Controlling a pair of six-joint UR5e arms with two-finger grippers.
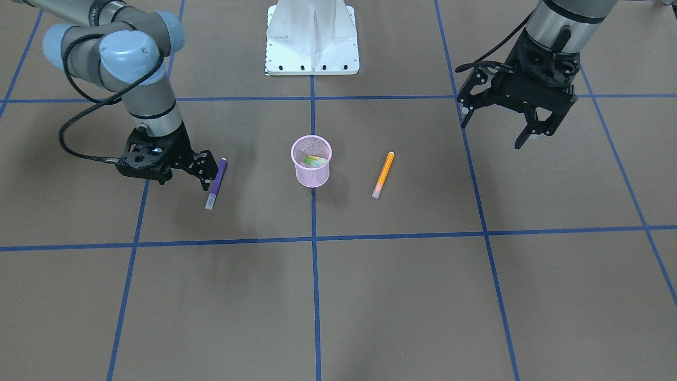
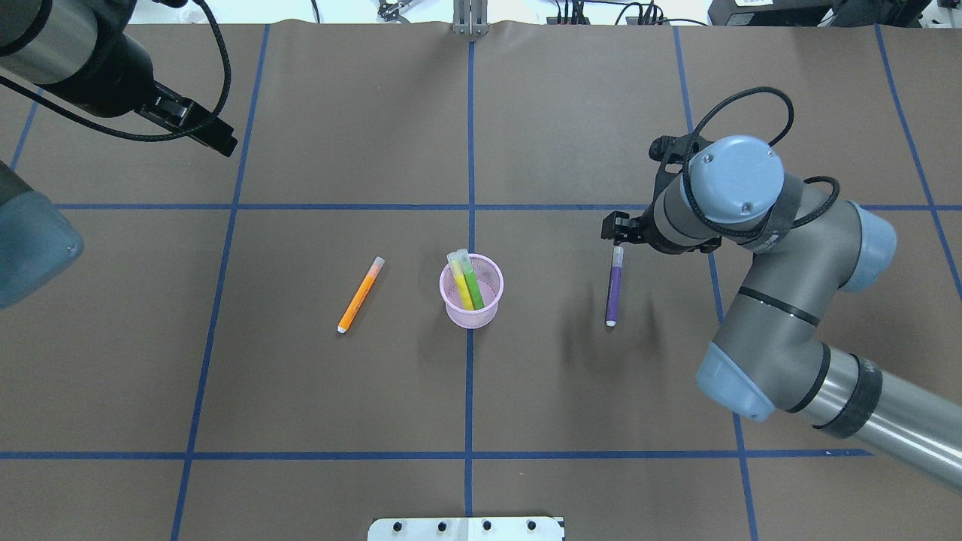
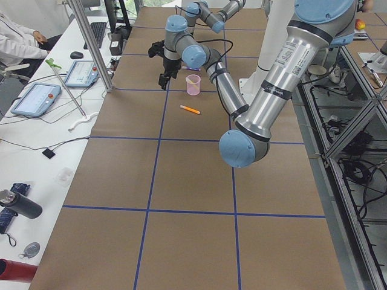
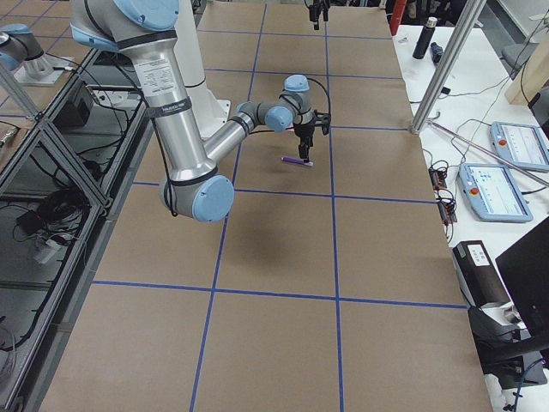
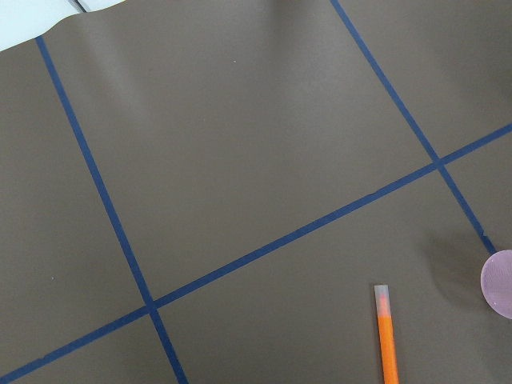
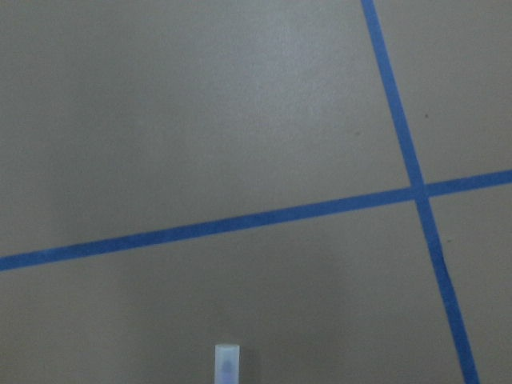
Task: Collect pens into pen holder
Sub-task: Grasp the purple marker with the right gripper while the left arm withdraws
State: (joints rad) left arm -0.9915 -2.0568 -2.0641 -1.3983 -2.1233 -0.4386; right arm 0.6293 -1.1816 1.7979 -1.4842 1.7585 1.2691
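Note:
The pink mesh pen holder [image 1: 312, 177] stands upright mid-table with a green pen [image 2: 471, 282] and a yellow pen [image 2: 460, 282] leaning inside. An orange pen [image 1: 383, 174] lies flat on the robot's left of the cup, also in the left wrist view [image 5: 387, 344]. On the other side lies a purple pen [image 1: 217, 184], pale cap pointing away from the robot. My right gripper [image 1: 207, 172] hovers low over it, apparently open, not gripping; only the cap tip [image 6: 228, 364] shows in its wrist view. High over the left side hangs my left gripper [image 1: 494, 127], open and empty.
The white robot base [image 1: 312, 37] sits at the table's near-robot edge. Blue tape lines [image 1: 314, 238] grid the brown table. A side bench holds tablets [image 3: 36, 99] and a bottle [image 3: 21, 205], with a seated person [image 3: 15, 36] beyond it.

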